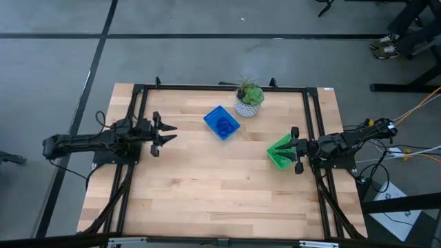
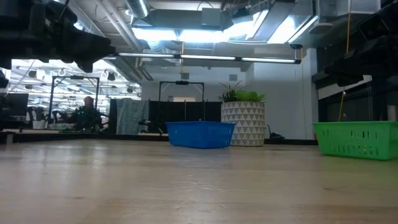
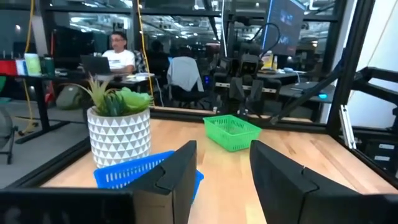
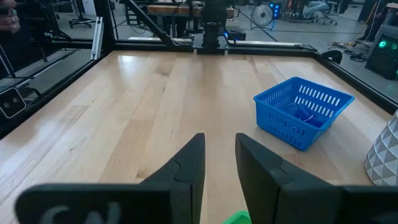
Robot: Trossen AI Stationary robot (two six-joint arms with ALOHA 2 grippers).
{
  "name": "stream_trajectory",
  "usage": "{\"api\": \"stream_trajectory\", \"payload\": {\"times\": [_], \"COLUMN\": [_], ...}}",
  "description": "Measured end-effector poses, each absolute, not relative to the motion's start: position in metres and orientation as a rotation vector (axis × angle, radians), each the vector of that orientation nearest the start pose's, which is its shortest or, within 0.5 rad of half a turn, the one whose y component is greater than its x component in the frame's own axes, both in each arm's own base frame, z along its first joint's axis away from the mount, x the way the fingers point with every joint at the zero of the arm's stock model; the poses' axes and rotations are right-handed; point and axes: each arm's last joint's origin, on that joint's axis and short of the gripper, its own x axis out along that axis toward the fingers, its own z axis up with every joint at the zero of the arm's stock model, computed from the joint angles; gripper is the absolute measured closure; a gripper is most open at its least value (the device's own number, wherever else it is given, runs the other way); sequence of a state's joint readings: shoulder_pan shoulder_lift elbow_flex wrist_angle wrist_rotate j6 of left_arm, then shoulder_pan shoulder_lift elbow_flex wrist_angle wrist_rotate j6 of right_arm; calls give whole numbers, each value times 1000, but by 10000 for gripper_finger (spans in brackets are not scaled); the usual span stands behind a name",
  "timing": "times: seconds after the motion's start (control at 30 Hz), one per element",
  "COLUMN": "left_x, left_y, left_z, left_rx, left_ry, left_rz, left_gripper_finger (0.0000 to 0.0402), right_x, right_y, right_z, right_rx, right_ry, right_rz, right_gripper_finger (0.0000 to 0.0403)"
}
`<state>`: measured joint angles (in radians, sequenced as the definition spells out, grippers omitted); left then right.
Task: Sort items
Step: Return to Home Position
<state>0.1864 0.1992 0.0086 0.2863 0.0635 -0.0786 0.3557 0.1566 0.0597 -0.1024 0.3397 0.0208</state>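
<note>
While both arms waited at opposite sides of the tabletop (image 1: 207, 196), the high view showed the left gripper (image 1: 167, 133) released, fingers spread, over bare wood well apart from the trays. The right gripper (image 1: 286, 147) hung over the green tray (image 1: 274, 157). Between them the blue tray (image 1: 221, 122) stood turned corner-on, just beside a potted plant (image 1: 249, 98). Blue rings (image 1: 224, 126) lay clumped inside it, too small to tell which way any pointed.

From the low view, the blue tray (image 2: 200, 134) stood before the potted plant (image 2: 242, 123), with the green tray (image 2: 357, 139) apart at the right. Their slatted walls hid the contents. A person (image 2: 87, 113) sat far behind.

Through the left wrist view, the left gripper (image 3: 224, 174) gaped, holding nothing. Beyond it stood the potted plant (image 3: 118, 137), the blue tray (image 3: 134, 171) and, farther off, the green tray (image 3: 231, 132).

Through the right wrist view, the right gripper (image 4: 221, 162) stood parted and unladen. The blue rings (image 4: 301, 114) showed as thin glossy loops heaped on the floor of the blue tray (image 4: 292, 134), with no common axis to make out.
</note>
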Motion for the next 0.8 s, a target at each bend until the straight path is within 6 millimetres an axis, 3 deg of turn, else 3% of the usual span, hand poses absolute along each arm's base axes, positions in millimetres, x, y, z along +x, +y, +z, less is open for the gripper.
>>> {"api": "stream_trajectory", "payload": {"times": [0.33,0.8], "left_x": [93,93], "left_y": [21,20], "left_z": [177,171], "left_rx": [-38,-49], "left_ry": [-44,50], "left_rz": [296,265], "left_gripper_finger": [258,258], "right_x": [99,99], "right_y": [26,26], "right_z": [162,162], "right_rx": [-47,-48], "right_ry": [188,188], "right_rz": [14,14], "right_gripper_finger": [313,313]}}
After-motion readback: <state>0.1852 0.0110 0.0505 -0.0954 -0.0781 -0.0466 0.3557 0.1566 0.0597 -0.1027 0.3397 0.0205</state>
